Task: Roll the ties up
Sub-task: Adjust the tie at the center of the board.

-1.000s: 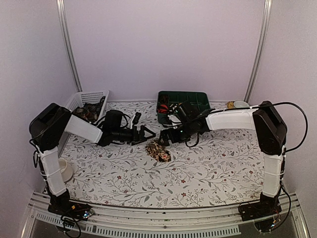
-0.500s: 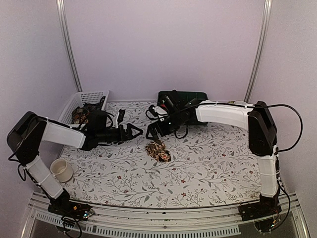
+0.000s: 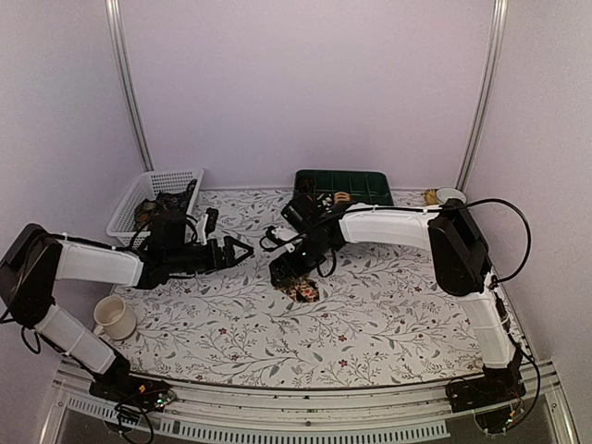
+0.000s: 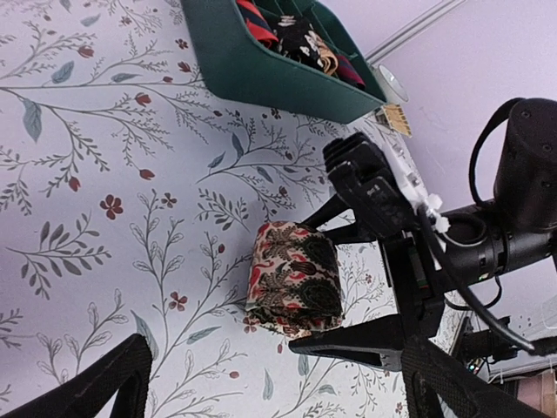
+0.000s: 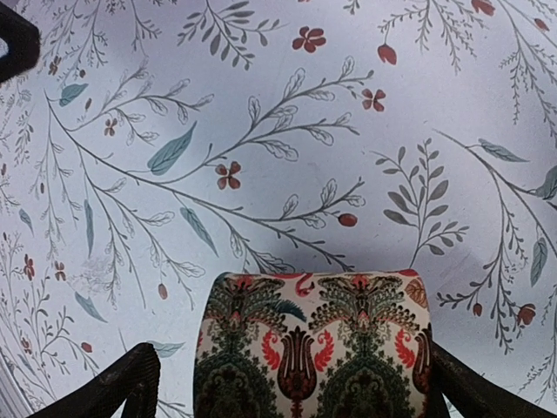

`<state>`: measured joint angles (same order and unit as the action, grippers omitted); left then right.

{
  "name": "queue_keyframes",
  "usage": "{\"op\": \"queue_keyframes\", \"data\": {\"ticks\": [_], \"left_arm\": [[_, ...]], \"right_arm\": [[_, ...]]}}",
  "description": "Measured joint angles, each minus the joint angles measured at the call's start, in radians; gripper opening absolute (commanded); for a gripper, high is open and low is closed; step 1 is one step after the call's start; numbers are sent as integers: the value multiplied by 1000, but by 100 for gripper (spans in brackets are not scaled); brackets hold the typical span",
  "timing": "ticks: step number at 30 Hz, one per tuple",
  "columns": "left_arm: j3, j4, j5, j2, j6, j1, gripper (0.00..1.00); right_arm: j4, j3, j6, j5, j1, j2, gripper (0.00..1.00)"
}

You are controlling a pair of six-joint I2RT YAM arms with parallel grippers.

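A rolled tie [image 3: 302,289] with a cream, red and dark green pattern lies on the floral tablecloth, near the table's middle. My right gripper [image 3: 288,276] is down over it, open, its jaws straddling the roll. In the right wrist view the tie [image 5: 313,348] fills the space between the fingers [image 5: 117,390]; there is a gap on the left side. My left gripper [image 3: 237,250] is open and empty, to the left of the roll. The left wrist view shows the tie [image 4: 292,279] ahead with the right gripper's finger [image 4: 348,341] beside it.
A green tray [image 3: 363,181] holding more rolled ties stands at the back, also in the left wrist view [image 4: 261,83]. A white basket [image 3: 129,199] with dark ties is back left. A white mug [image 3: 113,317] sits front left, a small bowl [image 3: 450,195] back right.
The left arm has drawn back to the left, away from the roll. The right gripper has swung left and come down over the rolled tie.
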<state>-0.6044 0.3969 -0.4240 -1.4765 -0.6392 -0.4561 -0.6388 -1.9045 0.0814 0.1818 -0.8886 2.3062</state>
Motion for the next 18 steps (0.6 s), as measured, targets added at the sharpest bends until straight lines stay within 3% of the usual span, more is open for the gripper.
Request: {"op": "queue_keyframes", "data": {"ticks": [11, 18], "left_arm": [[18, -18, 11, 6, 11, 22, 100], [18, -17, 11, 1, 15, 23, 100]], "right_arm": [[-35, 0, -30, -43, -6, 21, 71], [-41, 0, -68, -101, -31, 21, 42]]}}
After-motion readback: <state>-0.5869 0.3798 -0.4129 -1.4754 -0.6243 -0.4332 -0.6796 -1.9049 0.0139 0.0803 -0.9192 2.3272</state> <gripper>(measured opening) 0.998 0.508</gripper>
